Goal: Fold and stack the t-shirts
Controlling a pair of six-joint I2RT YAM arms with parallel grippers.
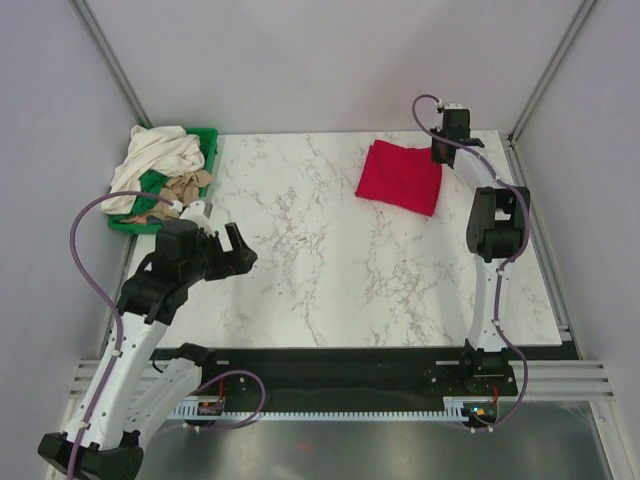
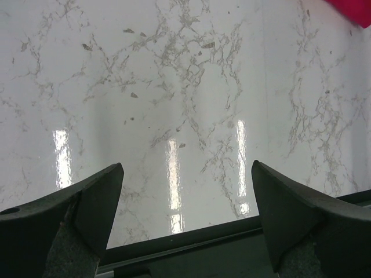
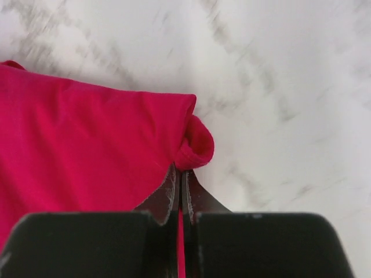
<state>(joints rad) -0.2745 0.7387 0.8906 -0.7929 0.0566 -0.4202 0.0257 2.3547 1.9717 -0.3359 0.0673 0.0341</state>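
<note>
The crimson-red t-shirt (image 1: 400,177) lies folded at the far right of the marble table. My right gripper (image 1: 443,150) is at its far right corner, shut on the red shirt's edge; in the right wrist view the red fabric (image 3: 87,150) bunches at the gripper (image 3: 180,174) and a strip runs between the shut jaws. A cream-white t-shirt (image 1: 150,160) and a tan-beige one (image 1: 188,184) are heaped in the green tray (image 1: 209,145) at the far left. My left gripper (image 1: 222,243) is open and empty above bare table (image 2: 185,87) near the tray.
Grey walls and metal frame posts close in the table on three sides. A black strip (image 1: 350,360) runs along the near edge by the arm bases. A corner of the red shirt (image 2: 353,11) shows at the top right of the left wrist view.
</note>
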